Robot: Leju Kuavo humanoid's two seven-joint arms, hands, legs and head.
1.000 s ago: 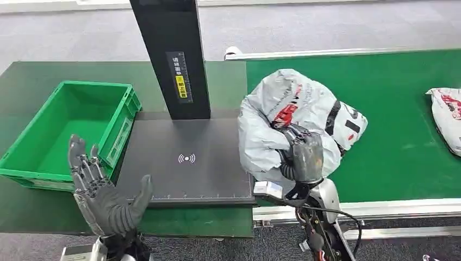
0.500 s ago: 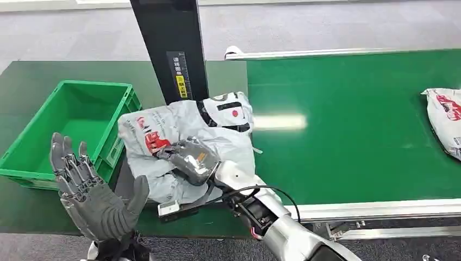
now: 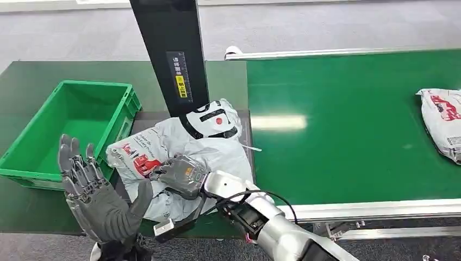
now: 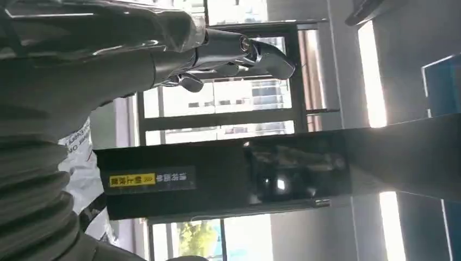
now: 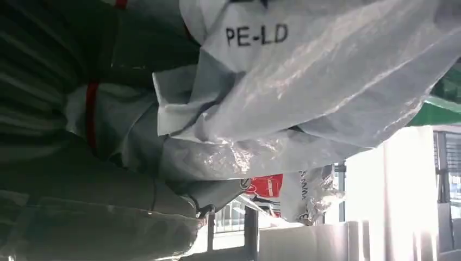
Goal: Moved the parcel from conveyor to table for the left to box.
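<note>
A crumpled grey plastic parcel (image 3: 185, 142) with red, black and white print lies on the dark scanner pad (image 3: 149, 120) of the table, just right of the green box (image 3: 70, 128). My right hand (image 3: 181, 176) grips its near side; the right wrist view is close on the parcel's film (image 5: 304, 81), marked PE-LD. My left hand (image 3: 100, 198) is raised with fingers spread and palm toward the parcel, a little apart from its left end, in front of the box's near right corner. The left wrist view has that hand's fingers (image 4: 239, 51) held apart, holding nothing.
A black scanner post (image 3: 174, 54) rises behind the parcel; in the left wrist view the post (image 4: 272, 168) carries a yellow label. The green conveyor (image 3: 353, 125) runs to the right, with a second white parcel (image 3: 441, 122) at its far right edge.
My right hand carried the parcel from the conveyor leftward onto the scanner pad and now closer to the box. My left hand stayed raised, shifting slightly. The far parcel drifted a little left.
</note>
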